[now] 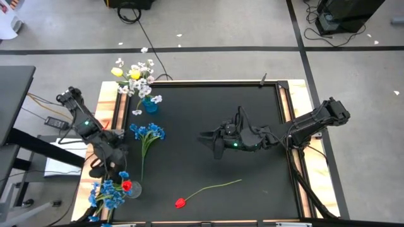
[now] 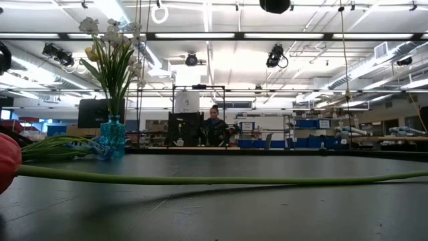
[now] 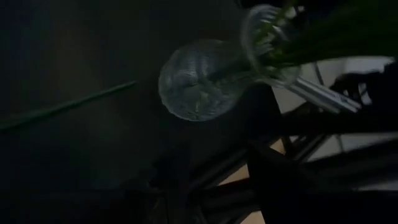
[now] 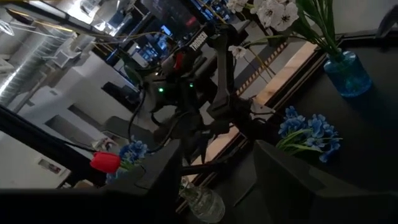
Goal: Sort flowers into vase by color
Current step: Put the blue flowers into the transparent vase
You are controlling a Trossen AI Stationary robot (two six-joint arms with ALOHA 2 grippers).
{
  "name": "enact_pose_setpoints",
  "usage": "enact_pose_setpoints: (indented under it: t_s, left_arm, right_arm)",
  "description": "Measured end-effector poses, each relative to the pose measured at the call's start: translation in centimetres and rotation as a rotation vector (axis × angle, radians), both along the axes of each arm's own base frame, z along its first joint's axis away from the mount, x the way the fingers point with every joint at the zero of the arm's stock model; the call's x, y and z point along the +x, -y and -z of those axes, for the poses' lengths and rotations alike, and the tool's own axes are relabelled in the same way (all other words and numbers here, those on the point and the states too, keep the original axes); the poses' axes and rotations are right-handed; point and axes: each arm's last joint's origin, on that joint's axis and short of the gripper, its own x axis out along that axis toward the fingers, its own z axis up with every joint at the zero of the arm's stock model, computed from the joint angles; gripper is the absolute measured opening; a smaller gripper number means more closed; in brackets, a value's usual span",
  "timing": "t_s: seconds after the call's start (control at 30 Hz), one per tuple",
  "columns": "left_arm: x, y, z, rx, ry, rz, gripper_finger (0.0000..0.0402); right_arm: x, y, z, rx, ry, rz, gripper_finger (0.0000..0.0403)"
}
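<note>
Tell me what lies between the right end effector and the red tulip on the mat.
Only its own green stem crosses there; otherwise bare black mat between right end effector and red tulip, per high view.

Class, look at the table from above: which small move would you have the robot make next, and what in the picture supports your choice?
Probably swing the right hand, which hovers open over the mat's middle, toward the loose red tulip lying near the front edge. Its stem is free, and the clear vase at front left already holds a red flower among the blue ones. A blue spray also lies loose.
</note>
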Motion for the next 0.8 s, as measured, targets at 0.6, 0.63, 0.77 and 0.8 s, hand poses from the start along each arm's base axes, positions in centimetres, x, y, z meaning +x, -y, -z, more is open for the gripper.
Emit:
enact_pose_setpoints:
  t_s: [0.6, 0.63, 0.77, 0.8]
  left_arm:
    - [0.4, 2.2, 4.3, -0.216, -0.216, -0.151, 0.0162]
    - [0.4, 2.3, 4.5, -0.229, -0.221, -0.162, 0.0162]
    - [0.4, 2.8, 5.6, -0.247, -0.256, -0.187, 0.0162]
    - [0.4, 2.9, 5.9, -0.248, -0.269, -0.193, 0.0162]
  right_arm:
    - [-0.1, -0.2, 0.2, -0.031, -0.029, -0.028, 0.0206]
    - [-0.1, -0.2, 0.3, -0.032, -0.032, -0.028, 0.0206]
    - [-0.1, -0.2, 0.3, -0.036, -0.033, -0.029, 0.0206]
    - [-0.1, -0.2, 0.3, -0.037, -0.034, -0.029, 0.0206]
